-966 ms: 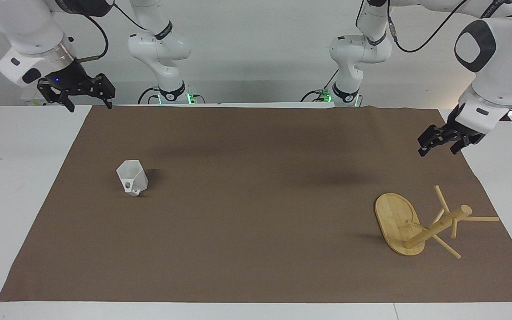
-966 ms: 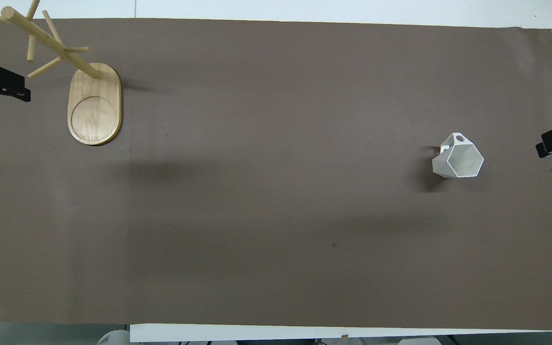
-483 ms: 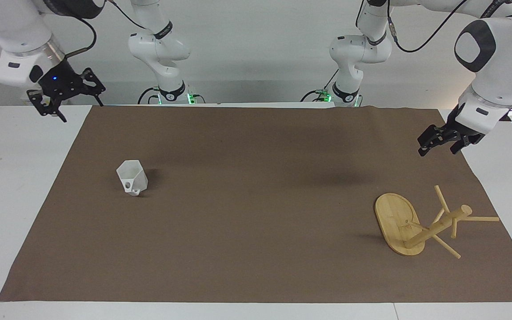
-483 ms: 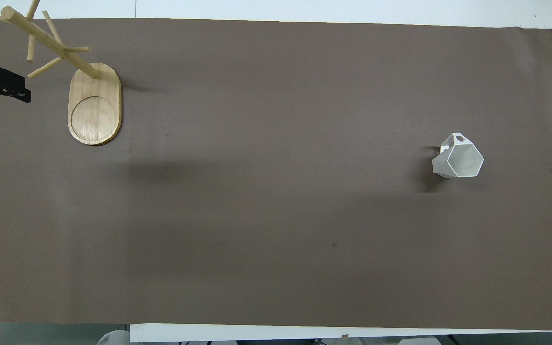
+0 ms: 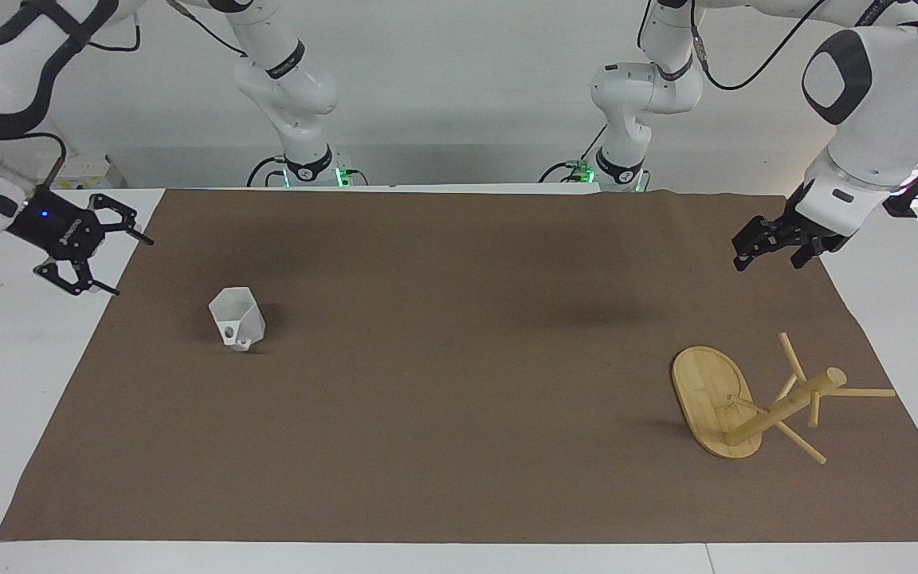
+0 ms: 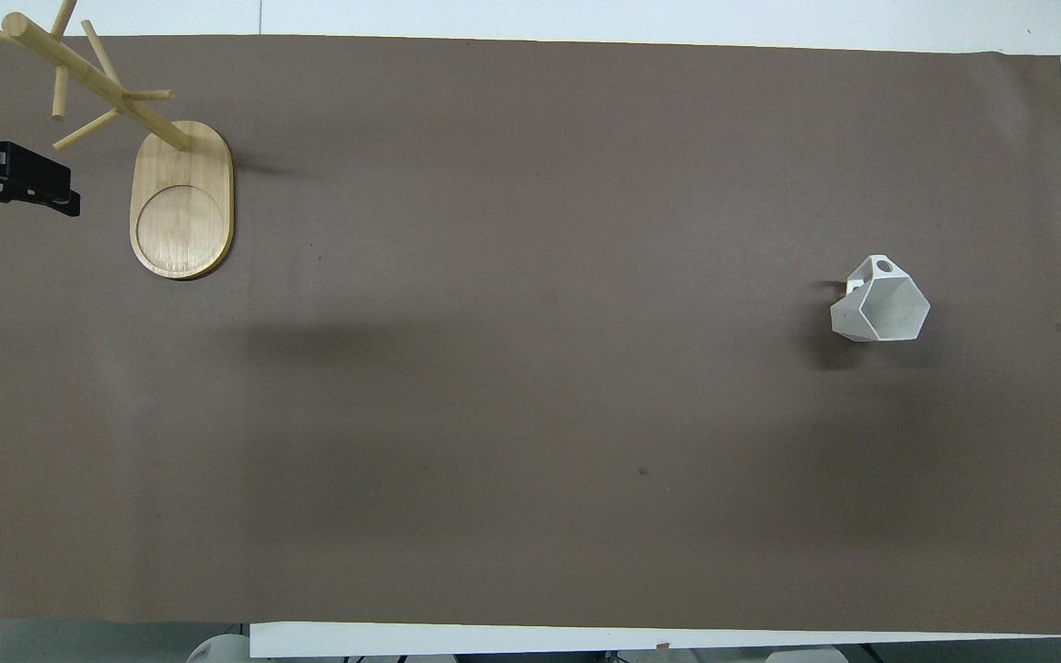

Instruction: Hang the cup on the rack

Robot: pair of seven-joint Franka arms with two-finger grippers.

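Our right tool (image 5: pixel 112 263) hangs spread wide and empty at mid-left of the facing view, our left tool spread wide at mid-right, cup (image 5: pixel 237 318) left of centre, rack (image 5: pixel 746 402) lower right.

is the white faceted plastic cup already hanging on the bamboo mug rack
No, the white faceted plastic cup stands on the brown mat toward the right arm's end of the table, apart from the bamboo mug rack.
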